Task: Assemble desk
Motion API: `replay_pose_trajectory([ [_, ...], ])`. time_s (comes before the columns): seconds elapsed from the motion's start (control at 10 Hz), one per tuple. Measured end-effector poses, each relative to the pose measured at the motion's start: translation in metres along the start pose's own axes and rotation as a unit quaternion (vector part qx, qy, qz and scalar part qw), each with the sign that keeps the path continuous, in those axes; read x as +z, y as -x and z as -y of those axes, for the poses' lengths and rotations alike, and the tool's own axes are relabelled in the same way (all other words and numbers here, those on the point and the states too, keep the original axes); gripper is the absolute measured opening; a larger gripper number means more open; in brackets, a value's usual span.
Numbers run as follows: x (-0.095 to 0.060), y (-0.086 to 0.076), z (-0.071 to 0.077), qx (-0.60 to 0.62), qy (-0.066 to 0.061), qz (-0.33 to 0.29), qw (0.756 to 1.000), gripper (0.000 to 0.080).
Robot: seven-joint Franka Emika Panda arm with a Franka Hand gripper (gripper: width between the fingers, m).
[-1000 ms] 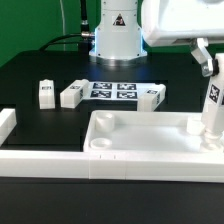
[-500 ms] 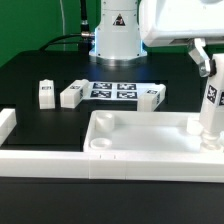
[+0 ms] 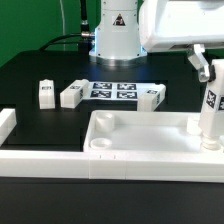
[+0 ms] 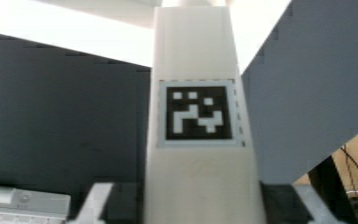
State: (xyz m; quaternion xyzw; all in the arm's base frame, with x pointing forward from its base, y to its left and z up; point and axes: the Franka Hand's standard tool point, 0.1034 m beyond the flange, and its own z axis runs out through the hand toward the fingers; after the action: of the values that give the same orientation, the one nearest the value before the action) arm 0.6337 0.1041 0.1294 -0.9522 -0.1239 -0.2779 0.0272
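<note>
One leg (image 3: 210,118) upright, long axis vertical, foot in a corner of desk top (image 3: 130,140); tool (image 3: 208,74) grip on it unclear

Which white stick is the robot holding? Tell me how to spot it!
Look for the wide white tray at the front of the black table. At its corner on the exterior view's right stands one white leg, the robot's fingers at its top. It is the only upright leg; the other legs lie flat behind the tray.
</note>
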Motion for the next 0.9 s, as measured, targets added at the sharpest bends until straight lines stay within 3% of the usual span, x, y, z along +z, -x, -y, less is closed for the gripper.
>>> replay_pose_trajectory([
  [0.9,0.012,0.012,0.001,0.0,0.002,0.002,1.0,0.029],
])
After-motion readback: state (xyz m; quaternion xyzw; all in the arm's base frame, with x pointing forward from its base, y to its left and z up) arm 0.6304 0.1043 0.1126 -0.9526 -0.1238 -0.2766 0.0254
